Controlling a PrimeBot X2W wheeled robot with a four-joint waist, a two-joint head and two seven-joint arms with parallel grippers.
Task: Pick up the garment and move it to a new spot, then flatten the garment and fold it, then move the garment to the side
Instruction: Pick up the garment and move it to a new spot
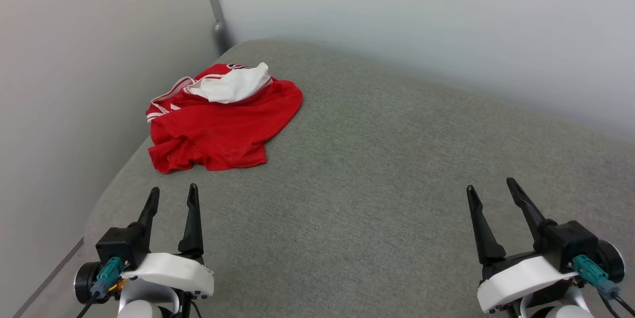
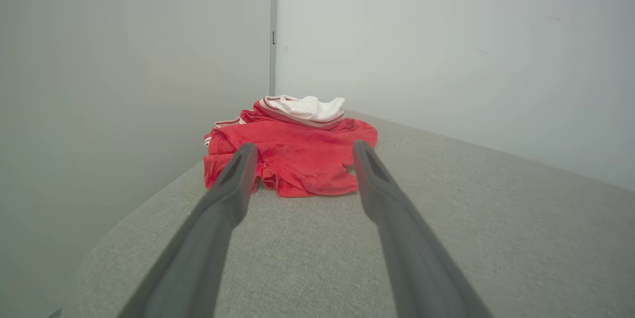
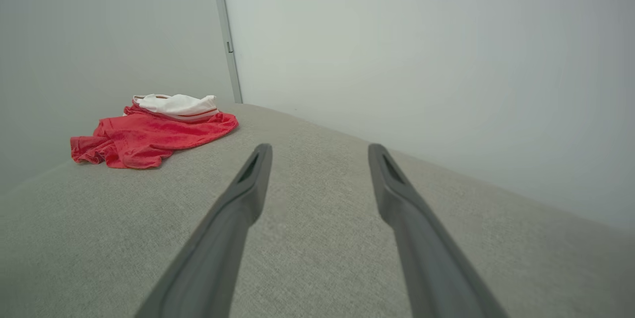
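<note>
- Because it lies crumpled instead of spread out, the red thin mesh sports jersey with white sleeves and red-and-white striped trim [image 1: 223,124] forms a loose heap toward 10 o'clock on the grey woven fabric-covered surface [image 1: 387,169], close to the pale wall.
- One white sleeve is bunched on top at the heap's 12 o'clock side. The wrinkled red hem faces the robot at 6 o'clock.
- The long dark left fingers [image 1: 192,219] are spread and hold nothing. The jersey sits a little ahead of them at about 1 o'clock, not touching.
- The long dark right fingers [image 1: 480,223] are also spread and empty, well apart from the jersey, which lies at their 10 o'clock.
- The jersey will likely be light, limp and soft. It should drape and sag once lifted, and the thin layers may slip over one another.
- The open mesh could snag on a fingertip, though the cloth looks in no way fragile.
- The best hold is probably the raised folds of the near hem at 6 to 7 o'clock, where the cloth stands off the surface. A pinch on the top sleeve would likely trail the rest in a tangle.
</note>
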